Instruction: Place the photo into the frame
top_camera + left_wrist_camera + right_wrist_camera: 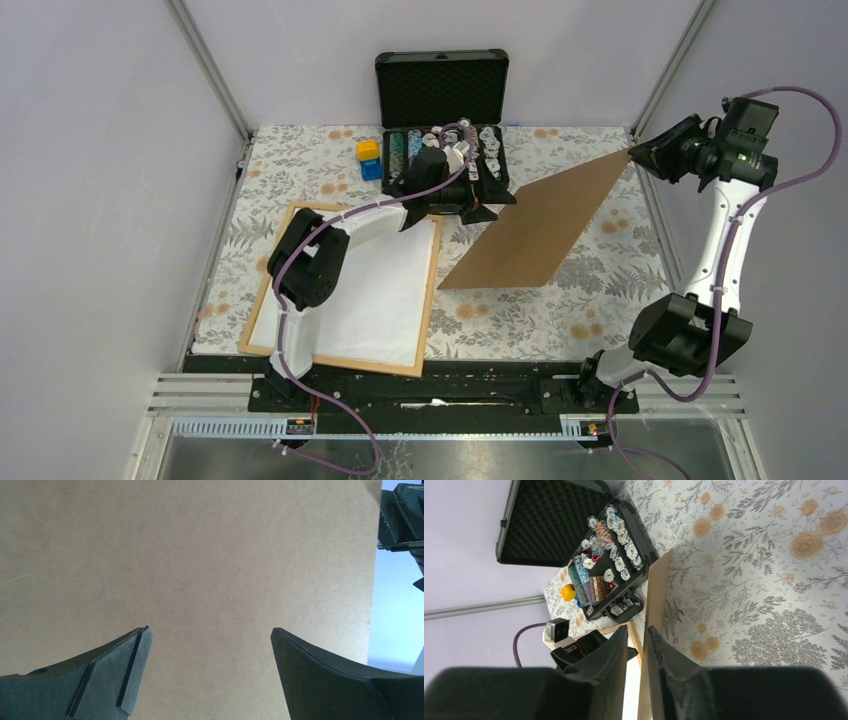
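Holding board (540, 225) by its far corner in clamped right jaws, slanting down-left to wide-apart left jaws, with frame (432, 290) flat on counter (600, 300) under left arm (310, 265).

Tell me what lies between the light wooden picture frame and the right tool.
A tilted plain brown hardboard sheet, one corner at the right tool; the top view shows it.

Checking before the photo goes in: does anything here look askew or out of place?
Yes. The brown backing board is not lying flat. It hangs at a slant over the table, with its far corner pinched in the right gripper and the open left gripper facing it. The frame lies flat.
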